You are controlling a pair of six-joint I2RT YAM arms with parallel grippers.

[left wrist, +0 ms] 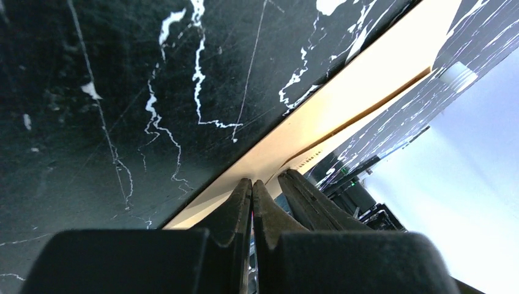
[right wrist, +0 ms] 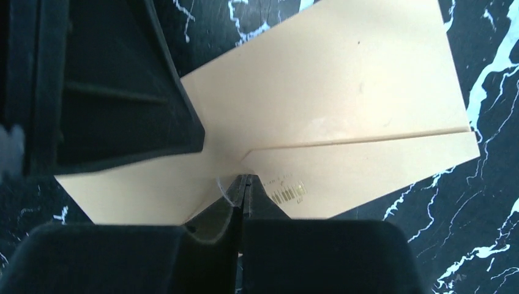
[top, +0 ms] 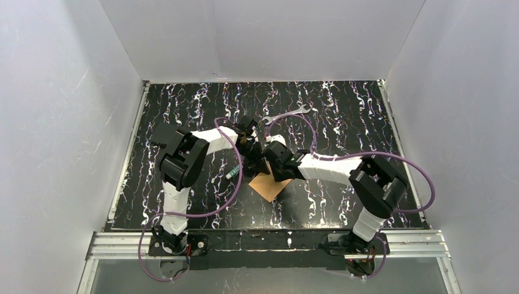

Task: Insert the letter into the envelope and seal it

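**Black marble table (top: 183, 110), thin envelope (top: 270, 185), both claws clenched**

Overhead, the envelope lies mid-table toward the near edge. It looks light, floppy and probably slippery.

Left wrist: the left claw (left wrist: 251, 184) is clenched at the envelope's edge.

Right wrist: the right claw (right wrist: 242, 179) is clenched, tips touching the paper. Edges look like the best places to pinch.

The envelope (top: 268, 185) lay on the dark table near its centre. It was turned like a diamond, with one corner pointing toward 6 o'clock and its 12 o'clock part hidden. From overhead it looked orange-brown. Close up its face was pale tan, with folded seams meeting near the middle and a small printed mark beside them.
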